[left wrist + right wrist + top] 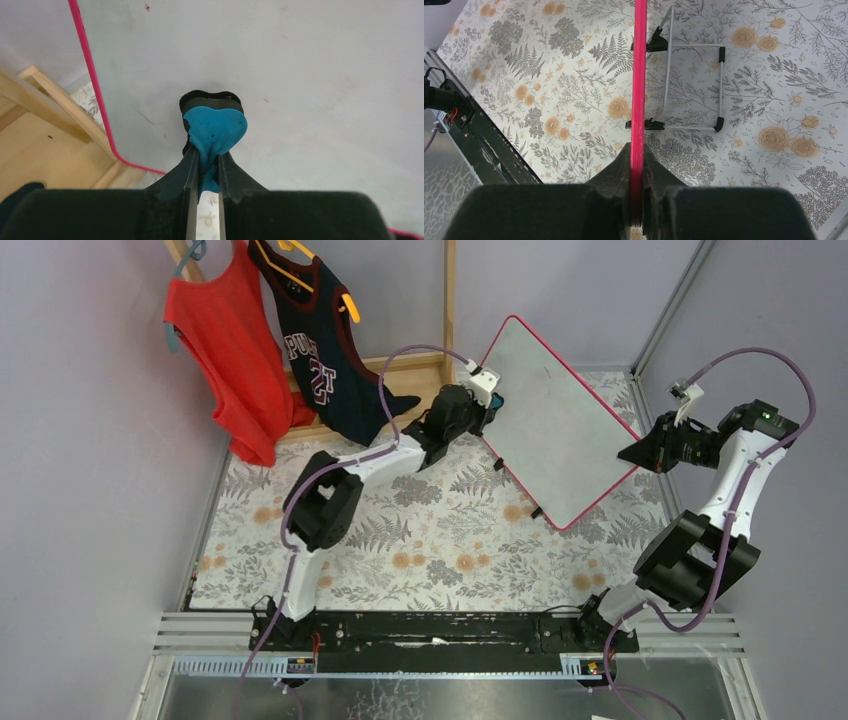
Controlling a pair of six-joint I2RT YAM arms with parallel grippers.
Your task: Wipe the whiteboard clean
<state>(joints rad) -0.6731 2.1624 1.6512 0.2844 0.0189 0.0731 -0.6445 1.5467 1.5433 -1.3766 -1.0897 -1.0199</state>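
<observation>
**Nearly clean: whiteboard held up, eraser on its face**

Mostly the wiping looks done. The whiteboard (560, 425) stands tilted off the counter (420, 540) just right of centre, between the two arms. The right pincer (638, 160) is clamped on its pink frame (639, 75) at the right corner. The left pincer (206, 160) is closed on a blue eraser (216, 129), whose dark pad appears pressed against the board near its left edge.

The surface reads as pale grey-white with no legible writing. What seems left are a few red specks (146, 7) and faint pinkish smears toward the right side, which probably need further passes.

The only lettering in view is on a navy jersey (320, 350) hanging at the far left. It begins "PU"; folds hide the rest.
</observation>
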